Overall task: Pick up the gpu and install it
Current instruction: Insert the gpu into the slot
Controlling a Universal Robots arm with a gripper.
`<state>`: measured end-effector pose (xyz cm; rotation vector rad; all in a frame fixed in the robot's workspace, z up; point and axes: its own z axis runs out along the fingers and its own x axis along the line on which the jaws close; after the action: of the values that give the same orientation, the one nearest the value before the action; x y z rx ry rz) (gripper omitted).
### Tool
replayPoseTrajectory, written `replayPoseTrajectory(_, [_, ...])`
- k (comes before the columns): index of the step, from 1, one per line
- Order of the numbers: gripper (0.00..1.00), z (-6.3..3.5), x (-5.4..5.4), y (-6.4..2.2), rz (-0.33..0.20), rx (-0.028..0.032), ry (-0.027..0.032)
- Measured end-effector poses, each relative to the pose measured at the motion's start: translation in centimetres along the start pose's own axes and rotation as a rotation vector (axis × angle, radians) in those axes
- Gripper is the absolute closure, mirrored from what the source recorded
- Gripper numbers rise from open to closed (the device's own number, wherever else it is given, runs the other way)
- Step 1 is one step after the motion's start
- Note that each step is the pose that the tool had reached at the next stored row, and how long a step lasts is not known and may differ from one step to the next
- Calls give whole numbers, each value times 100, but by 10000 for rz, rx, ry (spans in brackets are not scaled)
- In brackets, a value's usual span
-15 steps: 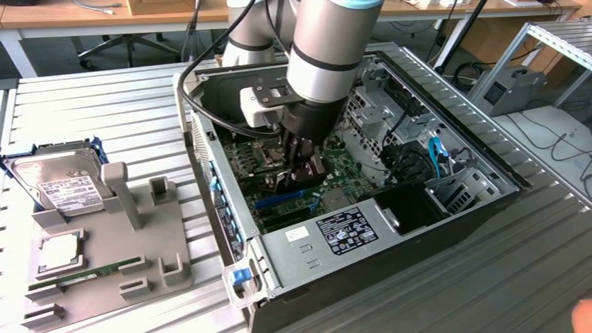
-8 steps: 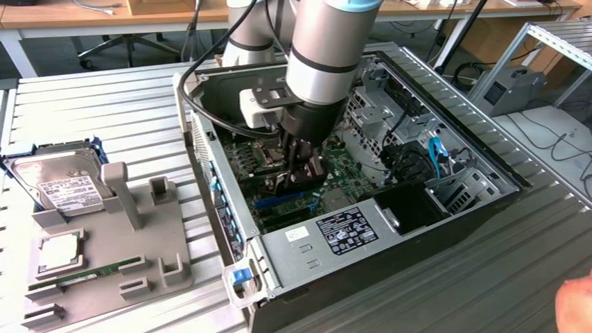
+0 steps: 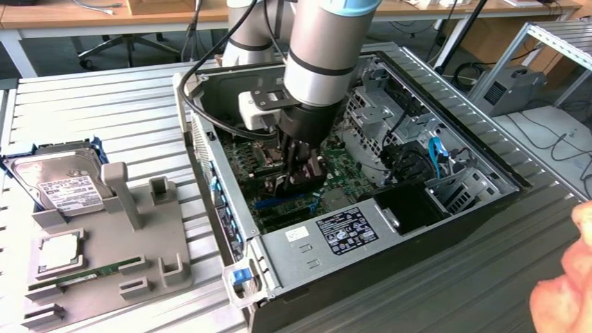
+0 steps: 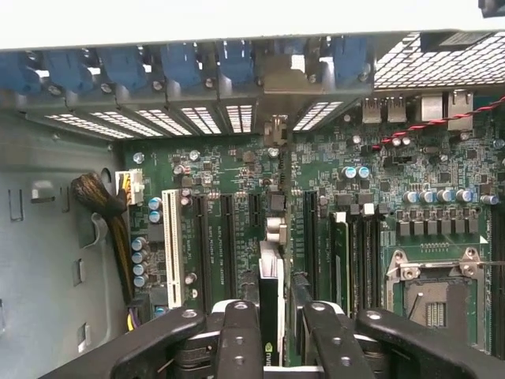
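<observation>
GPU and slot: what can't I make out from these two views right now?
- The gpu, wrist view: seen edge-on between the end effector fingers; its lower edge and whether it sits in the slot are hidden by the card itself.
- Exterior view: the end effector and arm block the card and the slot inside the computer case.
- Exterior view: a hand at the exterior view's right is blurred and cut off by the edge.

The arm (image 3: 319,62) reaches straight down at the frame's center. Its claw (image 4: 274,324) points downward, fingers (image 4: 241,339) clamped on the GPU.
</observation>
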<state>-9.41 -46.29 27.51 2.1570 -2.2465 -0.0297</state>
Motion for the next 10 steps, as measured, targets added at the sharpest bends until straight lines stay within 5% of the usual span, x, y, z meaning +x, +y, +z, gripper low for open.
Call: replayPoseTrajectory(10, [74,41,-51,5,-14,0,-2])
